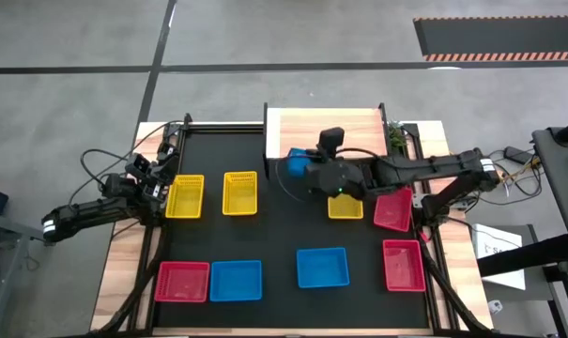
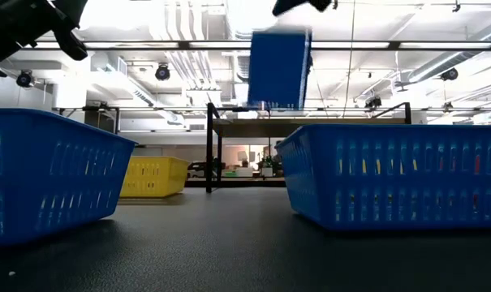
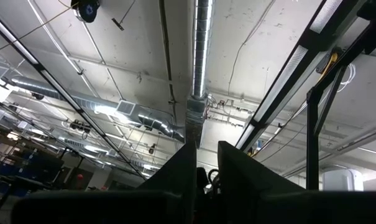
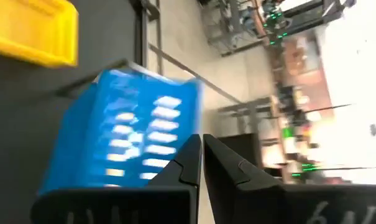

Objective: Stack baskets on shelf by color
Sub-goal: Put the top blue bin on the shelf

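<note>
My right gripper is over the mat's middle, just in front of the light wood shelf, and is shut on a blue basket. In the low view this basket hangs high in the air, tipped on edge. On the black mat rest two yellow baskets, a third yellow one partly under the right arm, red ones and blue ones. My left gripper waits at the mat's left edge, pointing up, its fingers a narrow gap apart. My right gripper pinches the blue basket between its two fingers at the edge of one wall. The basket is lifted clear of the mat and hangs tilted below the gripper. The fingers themselves hide the exact place of contact.
The black mat covers most of the table. The shelf's top shows bare wood. A small green plant stands at the shelf's right. Cables lie by both arm bases. Free mat lies between the far and near rows of baskets.
</note>
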Available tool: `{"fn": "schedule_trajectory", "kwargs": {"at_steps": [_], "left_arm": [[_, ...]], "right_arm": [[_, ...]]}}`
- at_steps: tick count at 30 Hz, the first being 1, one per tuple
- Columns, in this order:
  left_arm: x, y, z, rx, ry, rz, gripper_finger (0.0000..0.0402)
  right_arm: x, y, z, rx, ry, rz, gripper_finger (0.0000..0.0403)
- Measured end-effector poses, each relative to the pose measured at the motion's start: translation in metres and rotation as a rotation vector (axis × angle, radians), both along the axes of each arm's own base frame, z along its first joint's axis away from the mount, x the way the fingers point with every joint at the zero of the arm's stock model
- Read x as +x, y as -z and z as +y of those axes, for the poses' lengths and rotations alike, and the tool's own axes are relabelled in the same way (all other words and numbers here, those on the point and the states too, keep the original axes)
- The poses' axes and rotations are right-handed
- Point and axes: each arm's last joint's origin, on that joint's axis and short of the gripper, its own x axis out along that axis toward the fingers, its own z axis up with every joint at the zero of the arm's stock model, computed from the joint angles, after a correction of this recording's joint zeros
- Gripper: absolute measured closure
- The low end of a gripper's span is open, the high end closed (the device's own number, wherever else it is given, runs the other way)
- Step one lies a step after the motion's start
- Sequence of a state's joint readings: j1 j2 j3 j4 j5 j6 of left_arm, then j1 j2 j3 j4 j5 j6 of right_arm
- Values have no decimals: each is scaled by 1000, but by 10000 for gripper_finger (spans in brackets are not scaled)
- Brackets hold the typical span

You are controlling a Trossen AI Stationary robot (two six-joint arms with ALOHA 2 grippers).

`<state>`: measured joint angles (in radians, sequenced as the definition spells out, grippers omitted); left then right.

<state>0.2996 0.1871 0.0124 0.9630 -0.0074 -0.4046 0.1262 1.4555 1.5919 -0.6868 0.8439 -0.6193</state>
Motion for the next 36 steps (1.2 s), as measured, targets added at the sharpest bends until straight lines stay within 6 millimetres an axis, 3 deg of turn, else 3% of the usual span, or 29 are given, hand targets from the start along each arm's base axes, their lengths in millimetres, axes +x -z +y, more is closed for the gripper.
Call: {"fn": "schedule_trajectory", "kwargs": {"at_steps": [7,9,13,16,22,25,32,36], "left_arm": [[-1,-1,0,15,-21,-15,352],[-2,-2,0,32,-39,-26,352],[-4,-4,-1,31,-48,-44,352],[-4,-4,-1,31,-52,-46,352],[-4,-4,0,30,-56,-43,352],[-4,-4,0,27,-53,-45,352],[-4,-3,0,26,-52,-43,352],[-3,-3,0,26,-52,-42,352]], "right_arm": [[-16,-54,-20,185,-61,-160,394],[-20,-57,-22,298,-94,-156,394],[-27,-48,-21,731,-301,-37,394],[-23,-31,-17,889,-348,26,394],[2,32,-5,909,-290,223,363],[19,53,-5,894,-253,223,326],[50,110,4,840,-247,432,230],[55,129,3,652,-241,558,208]]}}
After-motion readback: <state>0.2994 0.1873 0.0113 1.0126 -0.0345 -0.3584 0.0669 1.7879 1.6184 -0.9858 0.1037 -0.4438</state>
